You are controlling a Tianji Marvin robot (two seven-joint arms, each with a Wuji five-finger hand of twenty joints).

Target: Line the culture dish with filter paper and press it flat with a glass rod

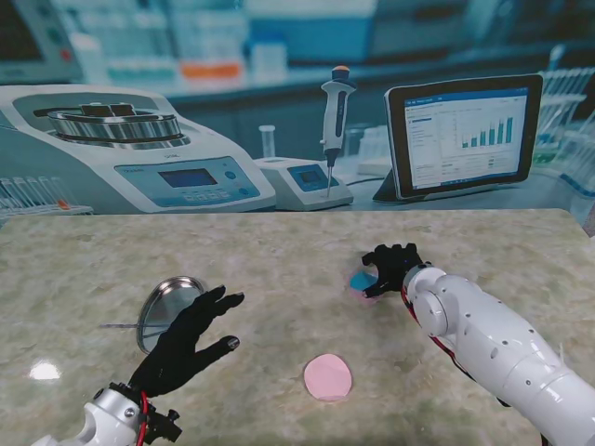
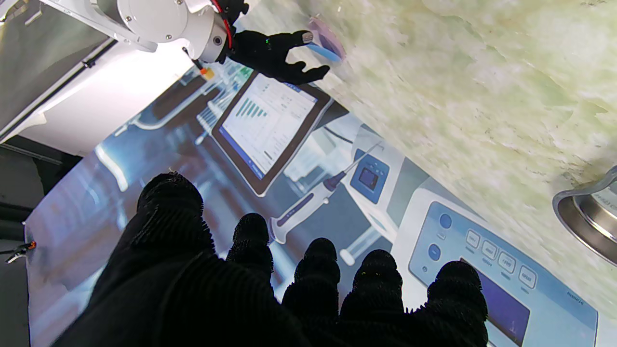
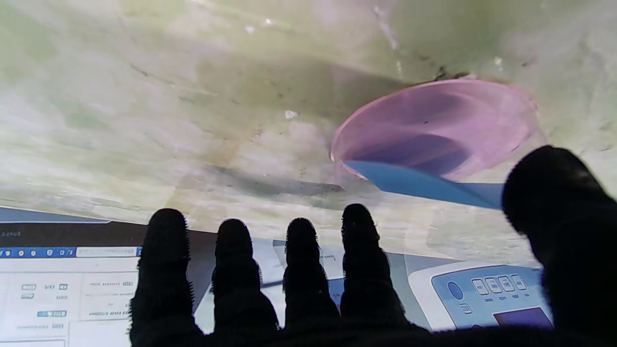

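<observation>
A pinkish clear culture dish [image 3: 434, 120] lies on the table under my right hand [image 1: 395, 267]; the stand view barely shows it. A blue filter paper [image 3: 419, 185] leans with one edge inside the dish, and its other end runs behind my thumb [image 3: 559, 217]. The right hand's four fingers [image 3: 299, 260] are stretched out and apart, not pinching the paper. From the left wrist view, the right hand [image 2: 274, 53] hovers over the blue filter paper [image 2: 323, 52]. My left hand [image 1: 186, 344] is open with fingers spread, nearer to me than a round metal dish [image 1: 167, 305]. A thin rod [image 1: 116, 326] lies across the rim of that dish.
A pink disc [image 1: 327, 376] lies flat on the marble table [image 1: 279, 260], between the two arms and nearer to me. The metal dish [image 2: 588, 217] shows at the edge of the left wrist view. A printed lab backdrop [image 1: 186, 139] stands along the table's far edge.
</observation>
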